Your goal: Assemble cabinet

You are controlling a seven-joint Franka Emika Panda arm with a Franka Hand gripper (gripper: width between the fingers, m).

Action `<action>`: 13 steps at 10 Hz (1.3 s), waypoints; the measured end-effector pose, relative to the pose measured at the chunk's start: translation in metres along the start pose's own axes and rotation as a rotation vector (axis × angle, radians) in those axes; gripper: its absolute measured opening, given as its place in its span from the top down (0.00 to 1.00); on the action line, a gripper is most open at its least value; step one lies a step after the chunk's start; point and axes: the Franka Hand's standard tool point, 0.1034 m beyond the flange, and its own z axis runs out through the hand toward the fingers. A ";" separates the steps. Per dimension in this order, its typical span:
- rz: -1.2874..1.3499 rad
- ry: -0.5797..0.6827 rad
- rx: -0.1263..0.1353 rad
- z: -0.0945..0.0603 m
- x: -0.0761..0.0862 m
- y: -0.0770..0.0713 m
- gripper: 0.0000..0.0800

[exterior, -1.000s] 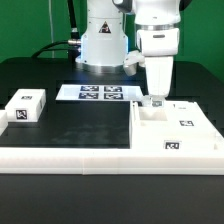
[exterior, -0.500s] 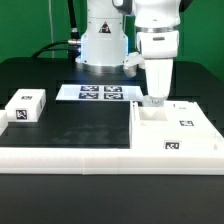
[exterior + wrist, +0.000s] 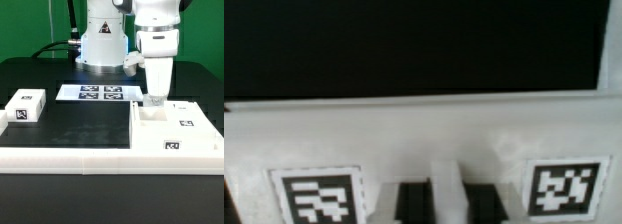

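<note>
The cabinet (image 3: 176, 129) is a large white box with tags, lying on the black table at the exterior view's right. My gripper (image 3: 154, 100) points straight down at its far left corner. In the wrist view the gripper (image 3: 446, 203) straddles a thin white wall of the cabinet (image 3: 420, 140). One dark finger (image 3: 409, 203) lies against each side of that wall, so the gripper is shut on it. Two black-and-white tags (image 3: 317, 197) flank the fingers. The fingertips themselves are hidden below the wall's edge.
A small white tagged block (image 3: 25, 106) sits at the exterior view's left. The marker board (image 3: 100, 93) lies flat in front of the robot base (image 3: 103, 45). A long white ledge (image 3: 65, 155) runs along the table's front edge up to the cabinet.
</note>
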 end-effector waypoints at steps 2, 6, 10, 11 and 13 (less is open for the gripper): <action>0.001 -0.023 -0.018 -0.023 -0.006 0.006 0.91; 0.014 -0.051 -0.019 -0.043 -0.017 0.014 0.91; 0.042 -0.043 -0.030 -0.045 -0.024 0.032 0.91; 0.044 -0.044 -0.034 -0.048 -0.022 0.038 0.91; 0.046 -0.045 -0.037 -0.052 -0.022 0.044 0.91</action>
